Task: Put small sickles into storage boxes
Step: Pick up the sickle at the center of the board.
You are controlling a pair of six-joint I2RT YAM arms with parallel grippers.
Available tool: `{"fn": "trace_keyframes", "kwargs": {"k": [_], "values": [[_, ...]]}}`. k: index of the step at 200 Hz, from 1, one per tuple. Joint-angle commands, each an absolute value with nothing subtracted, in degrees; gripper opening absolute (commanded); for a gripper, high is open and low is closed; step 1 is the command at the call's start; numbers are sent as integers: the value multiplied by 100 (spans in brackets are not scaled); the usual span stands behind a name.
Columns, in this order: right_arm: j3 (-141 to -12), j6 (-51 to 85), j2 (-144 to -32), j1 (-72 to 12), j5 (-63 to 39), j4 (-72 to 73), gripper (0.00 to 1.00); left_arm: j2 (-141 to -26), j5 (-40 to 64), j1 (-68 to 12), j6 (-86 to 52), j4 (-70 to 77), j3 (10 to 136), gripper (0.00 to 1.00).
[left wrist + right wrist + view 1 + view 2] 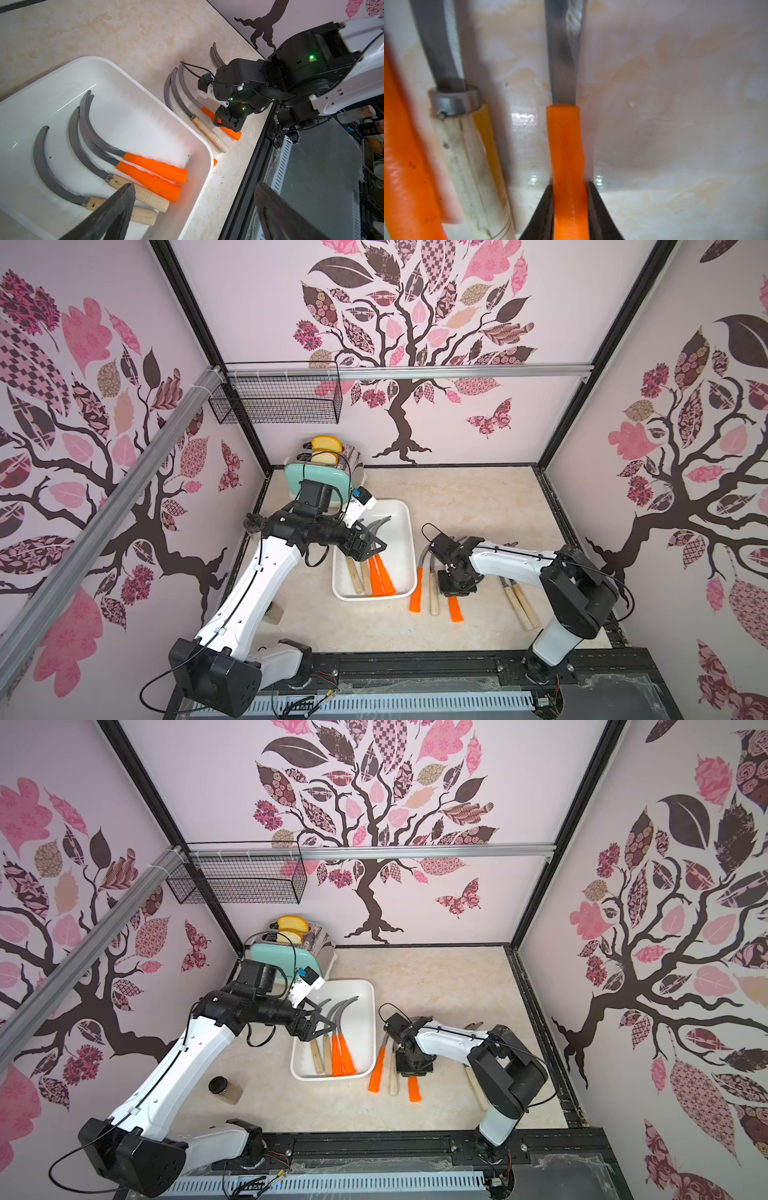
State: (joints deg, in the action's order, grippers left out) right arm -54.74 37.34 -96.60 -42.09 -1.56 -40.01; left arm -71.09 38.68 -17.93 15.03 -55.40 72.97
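**Tray.** The white tray (397,531) stands on the counter (478,506). It holds four sickles side by side: two wooden-handled sickles (143,196) and two orange-handled sickles (155,168). All four blades curve toward the tray's far end.

**Left pincer.** The left pincer (374,537) hangs over the handles in the tray. Its fingers are spread wide and grasp nothing.

**Outside the tray.** Five sickles lie on the counter on the side toward the right arm.
- Just beside the tray wall is the inner orange-handled sickle (417,591), with a single wooden-handled sickle (434,595) next to it.
- Next outward is the outer orange-handled sickle (564,135). The right pincer (570,187) is clenched on its handle, one finger pressed to each side. This sickle still rests on the counter.
- Farthest from the tray lies a pair of wooden-handled sickles (516,608), close together and partly hidden under the right arm.

**Other items.** A toaster (328,475) holding bread stands just beyond the tray's far end. A jar (224,1090) stands well apart from the tray, on the left arm's side.
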Motion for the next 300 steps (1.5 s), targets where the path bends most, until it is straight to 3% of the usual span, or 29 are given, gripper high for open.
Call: {"fn": "trace_keyframes", "kwargs": {"k": [1,300], "values": [[-5216,3737,-9883,-4247,-162,-3854,7,-7178,3916,-1810,1512,-5562,7440,94],[-5847,3080,-8824,-3512,134,-4858,6,-7207,4013,-1818,1434,-5541,7453,94]]}}
